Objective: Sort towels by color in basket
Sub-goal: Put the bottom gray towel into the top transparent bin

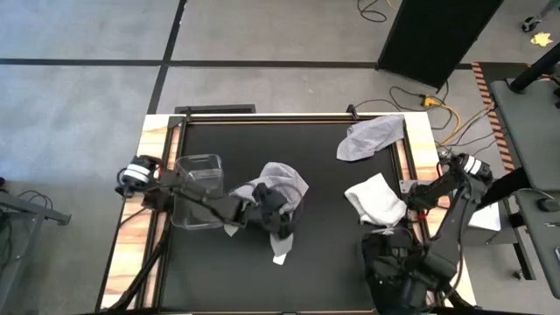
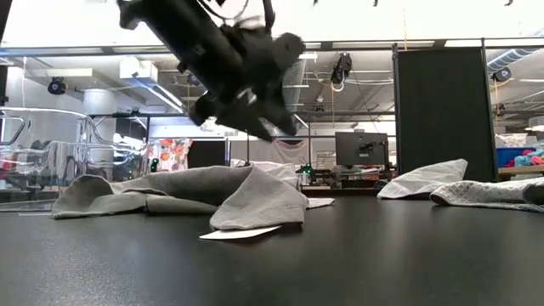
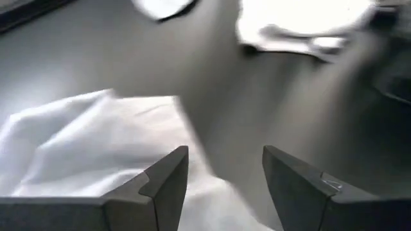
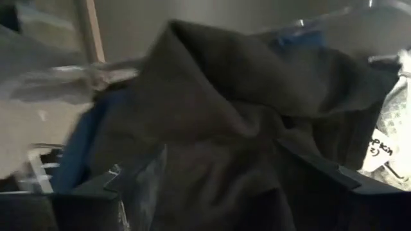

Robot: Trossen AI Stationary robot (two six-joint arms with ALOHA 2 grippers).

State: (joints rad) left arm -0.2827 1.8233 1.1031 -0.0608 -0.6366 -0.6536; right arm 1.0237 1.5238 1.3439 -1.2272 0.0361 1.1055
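Left gripper (image 1: 278,219) over grey towel (image 1: 284,181) — jaws apart.

Even overhead light fell on the table (image 1: 332,262), with faint shadows. Both wrist views were smeared by blur; bright ceiling glare washed out the low view's top.

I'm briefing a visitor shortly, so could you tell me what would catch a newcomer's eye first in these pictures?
Probably the left gripper, open and hovering over the crumpled grey towel at the middle of the black table. Next, two pale towels: one at the far right corner, another near the right edge. The right gripper sits over dark cloth in a clear bin.
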